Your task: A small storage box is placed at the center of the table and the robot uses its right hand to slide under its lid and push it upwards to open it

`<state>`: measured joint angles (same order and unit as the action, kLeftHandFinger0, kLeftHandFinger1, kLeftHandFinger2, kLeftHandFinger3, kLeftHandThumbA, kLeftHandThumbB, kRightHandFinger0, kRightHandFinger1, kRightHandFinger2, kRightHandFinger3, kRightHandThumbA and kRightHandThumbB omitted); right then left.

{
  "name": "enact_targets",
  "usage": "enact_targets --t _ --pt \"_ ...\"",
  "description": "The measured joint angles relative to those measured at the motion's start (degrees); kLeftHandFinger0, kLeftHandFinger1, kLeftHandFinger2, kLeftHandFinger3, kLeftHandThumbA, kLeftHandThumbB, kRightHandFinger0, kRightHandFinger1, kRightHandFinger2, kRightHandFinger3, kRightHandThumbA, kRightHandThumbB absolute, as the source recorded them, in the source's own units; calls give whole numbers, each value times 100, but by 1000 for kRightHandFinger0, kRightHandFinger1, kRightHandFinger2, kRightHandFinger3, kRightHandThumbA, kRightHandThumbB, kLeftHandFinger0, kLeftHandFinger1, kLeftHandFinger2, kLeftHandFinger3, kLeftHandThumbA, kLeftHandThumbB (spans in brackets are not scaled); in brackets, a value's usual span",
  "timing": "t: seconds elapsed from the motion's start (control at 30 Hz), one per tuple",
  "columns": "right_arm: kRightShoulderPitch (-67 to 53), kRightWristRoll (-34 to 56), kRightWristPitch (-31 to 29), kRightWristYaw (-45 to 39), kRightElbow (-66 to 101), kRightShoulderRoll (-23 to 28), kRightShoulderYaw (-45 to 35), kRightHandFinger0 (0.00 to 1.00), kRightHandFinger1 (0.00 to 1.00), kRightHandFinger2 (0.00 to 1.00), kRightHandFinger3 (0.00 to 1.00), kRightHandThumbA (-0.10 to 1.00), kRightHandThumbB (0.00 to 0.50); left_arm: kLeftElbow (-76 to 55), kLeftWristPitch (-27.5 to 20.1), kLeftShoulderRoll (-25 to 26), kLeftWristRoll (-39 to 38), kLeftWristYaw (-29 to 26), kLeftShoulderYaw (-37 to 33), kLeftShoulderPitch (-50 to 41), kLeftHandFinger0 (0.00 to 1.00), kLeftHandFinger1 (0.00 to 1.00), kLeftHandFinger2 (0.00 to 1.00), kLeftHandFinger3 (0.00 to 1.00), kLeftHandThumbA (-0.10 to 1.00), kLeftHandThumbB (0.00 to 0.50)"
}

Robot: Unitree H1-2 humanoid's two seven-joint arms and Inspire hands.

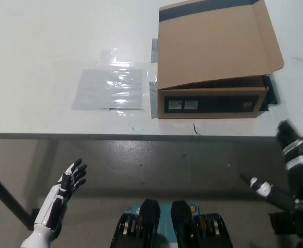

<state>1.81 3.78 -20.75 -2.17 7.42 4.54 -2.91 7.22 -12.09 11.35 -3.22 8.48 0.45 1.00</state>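
A brown cardboard storage box (212,105) stands on the white table (48,46), right of its middle and close to the front edge. Its dark front face carries small labels. The wide lid (213,46) lies over the box, with its front edge lifted a little above the front wall. My black right hand (286,160) is at the lower right, below the table's front edge and apart from the box. It is blurred, its fingers (259,187) are spread, and it holds nothing. My white left hand (63,194) rests open at the lower left, below the table.
A clear plastic sheet (110,88) lies flat on the table, left of the box. The table's front edge (89,136) runs across the picture, with grey floor below it. A dark table leg (4,199) slants at the lower left.
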Motion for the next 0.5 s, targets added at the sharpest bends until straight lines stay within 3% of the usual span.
enact_targets --t 0.1,0.2,0.5 --pt "167 212 166 31 379 0 -122 1000 1000 1000 1000 1000 119 0 -16 -2 1 7 -1 0 1000 1000 1000 1000 1000 225" --pt "460 429 371 102 593 -3 -291 1000 1000 1000 1000 1000 110 0 -26 -2 0 19 0 0 1000 1000 1000 1000 1000 237" --pt "1429 1393 904 217 404 -37 -722 1000 1000 1000 1000 1000 189 1 -39 -2 -7 36 0 0 1000 1000 1000 1000 1000 245"
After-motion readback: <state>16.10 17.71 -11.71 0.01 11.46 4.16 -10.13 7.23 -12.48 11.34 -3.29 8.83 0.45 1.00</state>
